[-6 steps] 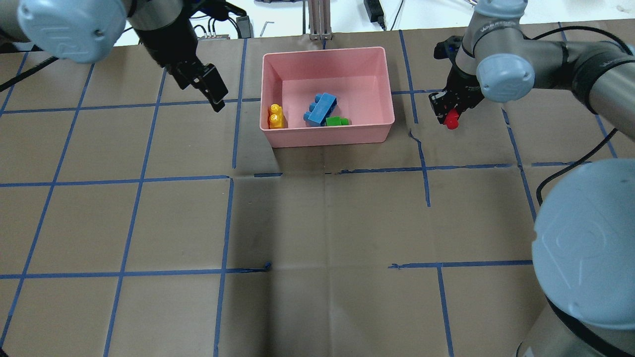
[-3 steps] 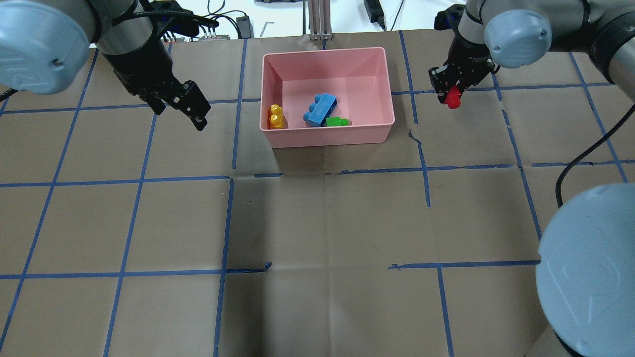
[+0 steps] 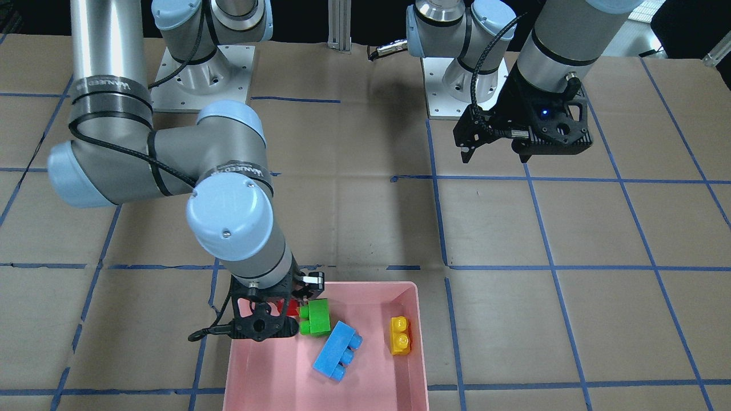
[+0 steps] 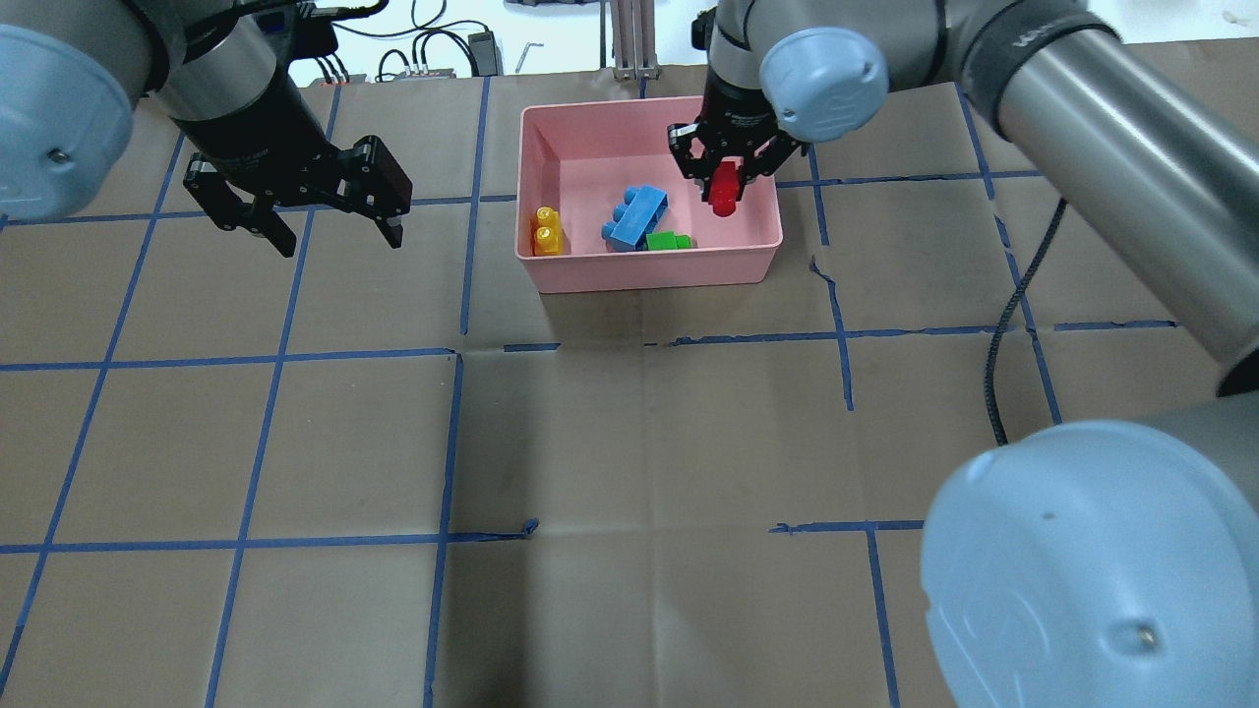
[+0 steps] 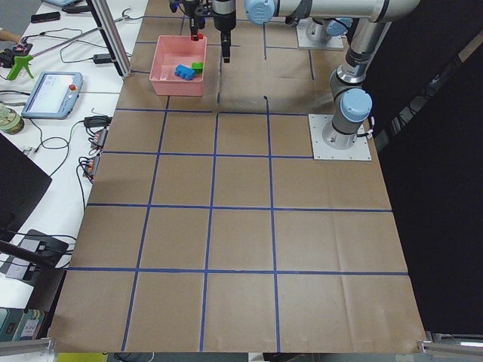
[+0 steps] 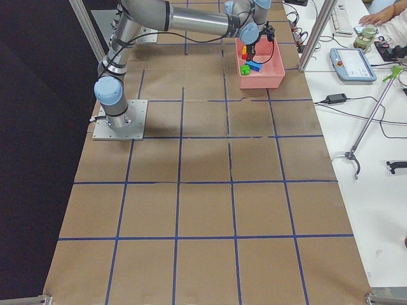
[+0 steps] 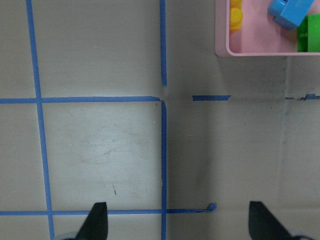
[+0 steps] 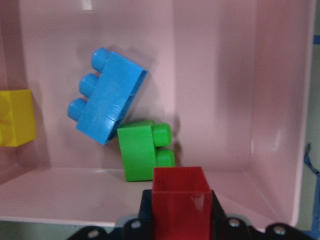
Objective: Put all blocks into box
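Observation:
The pink box (image 4: 649, 273) stands at the far middle of the table. In it lie the blue brick (image 4: 637, 216), the green brick (image 4: 669, 240) and the yellow brick (image 4: 547, 230). My right gripper (image 4: 726, 197) is shut on the red brick (image 4: 726, 189) and holds it above the box's right part, over the green brick (image 8: 142, 152). The red brick (image 8: 181, 200) shows between the jaws in the right wrist view. My left gripper (image 4: 337, 239) is open and empty over the table, left of the box.
Blue tape lines cross the brown table paper (image 4: 629, 442). An aluminium post (image 4: 631, 39) and cables (image 4: 433, 59) sit beyond the far edge. The arm bases (image 3: 200, 74) stand at the robot's side.
My right gripper has carried the red brick left, from outside the box to above its right part. My left gripper has swung further left, away from the box.

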Controlling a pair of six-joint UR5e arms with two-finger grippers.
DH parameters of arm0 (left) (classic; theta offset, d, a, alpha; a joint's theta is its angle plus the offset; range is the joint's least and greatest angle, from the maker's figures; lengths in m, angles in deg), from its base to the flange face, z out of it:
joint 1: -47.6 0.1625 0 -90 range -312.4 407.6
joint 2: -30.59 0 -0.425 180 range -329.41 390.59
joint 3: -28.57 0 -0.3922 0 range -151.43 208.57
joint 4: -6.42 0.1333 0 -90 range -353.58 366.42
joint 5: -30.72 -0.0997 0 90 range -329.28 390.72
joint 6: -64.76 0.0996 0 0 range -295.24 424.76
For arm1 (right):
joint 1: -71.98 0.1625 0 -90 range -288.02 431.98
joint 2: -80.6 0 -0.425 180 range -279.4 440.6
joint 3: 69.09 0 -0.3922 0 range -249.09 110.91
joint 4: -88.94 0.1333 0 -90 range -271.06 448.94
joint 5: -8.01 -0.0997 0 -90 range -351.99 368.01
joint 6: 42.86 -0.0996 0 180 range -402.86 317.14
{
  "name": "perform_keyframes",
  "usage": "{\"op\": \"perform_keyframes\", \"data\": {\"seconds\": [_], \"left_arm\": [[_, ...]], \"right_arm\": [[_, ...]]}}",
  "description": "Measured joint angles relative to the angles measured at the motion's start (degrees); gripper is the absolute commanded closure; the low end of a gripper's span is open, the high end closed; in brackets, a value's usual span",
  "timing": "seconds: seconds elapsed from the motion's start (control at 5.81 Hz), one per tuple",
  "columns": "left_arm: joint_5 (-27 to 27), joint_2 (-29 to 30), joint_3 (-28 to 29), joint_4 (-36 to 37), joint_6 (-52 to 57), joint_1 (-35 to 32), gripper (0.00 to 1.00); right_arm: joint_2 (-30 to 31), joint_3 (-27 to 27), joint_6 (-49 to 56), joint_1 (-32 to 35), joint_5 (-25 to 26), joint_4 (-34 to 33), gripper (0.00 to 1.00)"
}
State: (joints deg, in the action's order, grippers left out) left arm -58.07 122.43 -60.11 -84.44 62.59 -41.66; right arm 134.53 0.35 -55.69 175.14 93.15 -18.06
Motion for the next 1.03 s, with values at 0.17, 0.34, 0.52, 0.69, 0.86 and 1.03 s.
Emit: {"op": "perform_keyframes", "data": {"seconds": [0.17, 0.34, 0.52, 0.69, 0.86, 1.03], "left_arm": [[0.01, -0.06, 0.00, 0.01, -0.29, 0.03, 0.00], [0.02, -0.08, 0.00, 0.05, -0.36, 0.05, 0.00], [0.02, -0.08, 0.00, 0.07, -0.38, 0.09, 0.00], [0.02, -0.11, 0.05, 0.07, -0.38, 0.15, 0.00], [0.05, -0.14, 0.12, 0.10, -0.38, 0.20, 0.00], [0.09, -0.16, 0.19, 0.11, -0.41, 0.25, 0.00]], "right_arm": [[-4.29, -3.01, -1.10, 0.92, -0.08, -1.92, 0.01], [-6.52, -4.41, -1.28, 1.21, -0.07, -3.53, 0.00], [-6.61, -4.89, -1.20, 0.88, -0.04, -4.53, 0.00], [-5.22, -4.86, -1.08, 0.18, 0.03, -2.99, 0.00], [-1.91, -4.43, -1.00, -1.14, 0.31, 2.19, 0.00], [2.99, -3.58, 0.24, -3.74, 0.68, 9.65, 0.01]]}}
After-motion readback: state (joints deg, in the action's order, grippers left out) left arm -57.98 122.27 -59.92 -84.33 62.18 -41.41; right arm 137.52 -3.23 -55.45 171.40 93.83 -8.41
